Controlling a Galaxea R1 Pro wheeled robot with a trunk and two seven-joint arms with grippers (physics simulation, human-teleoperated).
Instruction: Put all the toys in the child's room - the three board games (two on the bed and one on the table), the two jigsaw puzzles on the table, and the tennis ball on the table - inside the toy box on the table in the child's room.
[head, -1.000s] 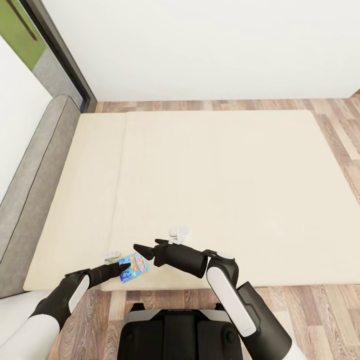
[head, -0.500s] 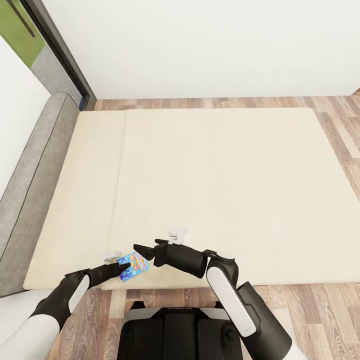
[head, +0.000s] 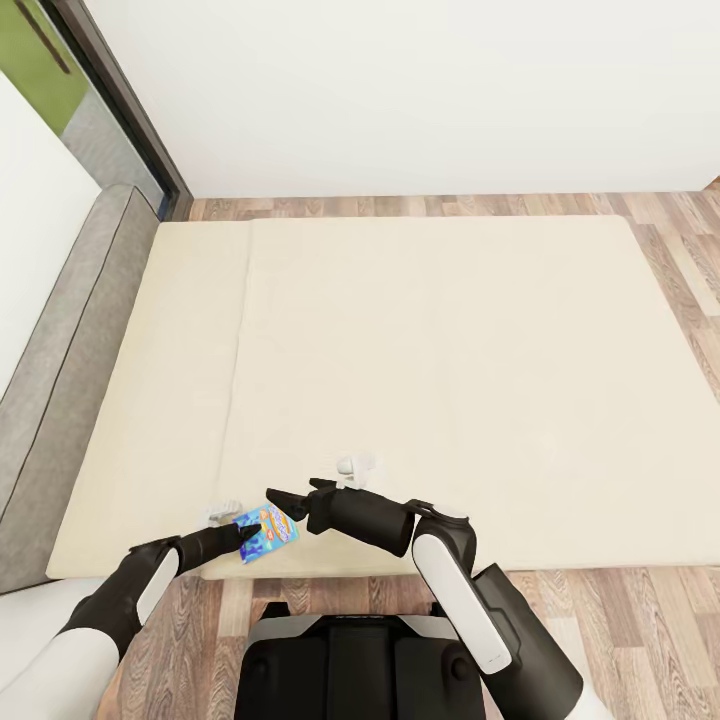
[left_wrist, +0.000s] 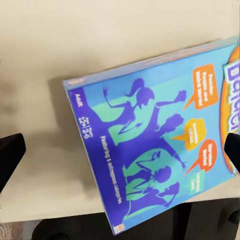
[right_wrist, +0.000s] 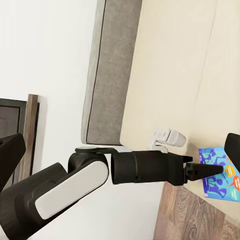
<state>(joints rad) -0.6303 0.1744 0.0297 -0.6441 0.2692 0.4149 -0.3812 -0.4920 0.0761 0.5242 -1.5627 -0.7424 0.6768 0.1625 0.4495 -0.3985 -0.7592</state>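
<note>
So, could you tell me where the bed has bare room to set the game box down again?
Nearly all of the cream mattress is bare, from the grey padded edge across to the floor side. The crowded patch is the near edge, where the left gripper, the right gripper and the blue board game sit together.

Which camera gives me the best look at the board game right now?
Left wrist view: the board game spans the picture, cover print legible. Head view shows it small at the bed edge; right wrist view catches it at the frame edge.
</note>
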